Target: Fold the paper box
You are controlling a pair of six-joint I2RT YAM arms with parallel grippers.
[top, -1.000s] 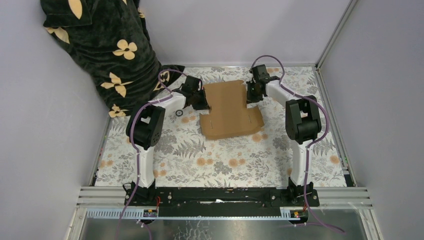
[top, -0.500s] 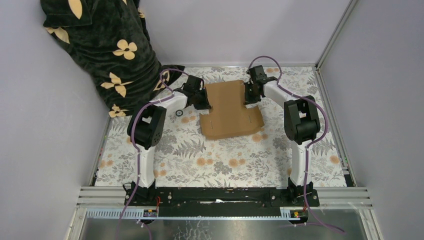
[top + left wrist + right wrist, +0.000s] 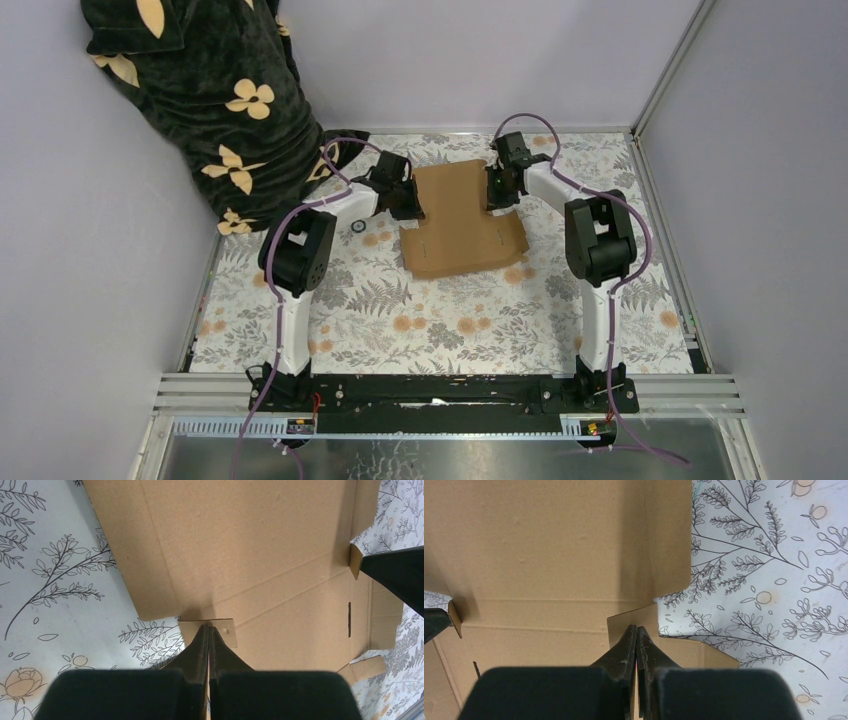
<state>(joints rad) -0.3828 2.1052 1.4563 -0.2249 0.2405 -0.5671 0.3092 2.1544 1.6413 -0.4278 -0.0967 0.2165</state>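
**Item:** paper box [image 3: 460, 222], a plain brown corrugated die-cut sheet. It lies mostly flat on the far middle of the floral worktop [image 3: 440, 320], with its long axis running away from our bases.

**Hold:** we press on it from both flanks. The left jaws are shut and pushing against a small side tab [image 3: 225, 630], the right jaws likewise against the opposite tab [image 3: 619, 627]. We judge both arms equally near, with the panels lying inward between them.

**Markings:** none legible.

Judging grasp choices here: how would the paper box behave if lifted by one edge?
The paper box looks a thin corrugated sheet, so probably light and fairly stiff. Its scored creases suggest it would hinge and droop there.
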